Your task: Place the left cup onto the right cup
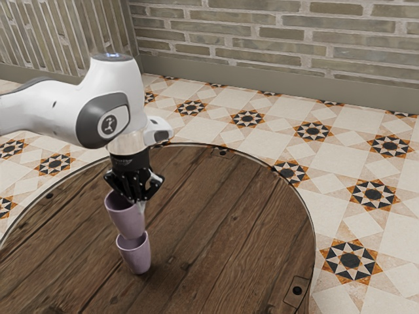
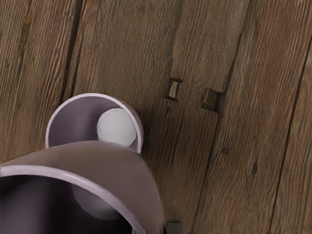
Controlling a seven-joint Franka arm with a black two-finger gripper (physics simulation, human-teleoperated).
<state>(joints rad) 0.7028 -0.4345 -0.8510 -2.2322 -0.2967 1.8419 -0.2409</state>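
Two purple cups meet: the gripper (image 1: 135, 194) pinches the upper cup (image 1: 124, 219) by its rim. It is tilted, base at the mouth of the lower cup (image 1: 136, 256) at its five o'clock, apparently to nest them on the table (image 1: 229, 229).

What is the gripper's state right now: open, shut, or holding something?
Gripper: closed on the upper purple cup, held tilted with its base at the lower cup's mouth.
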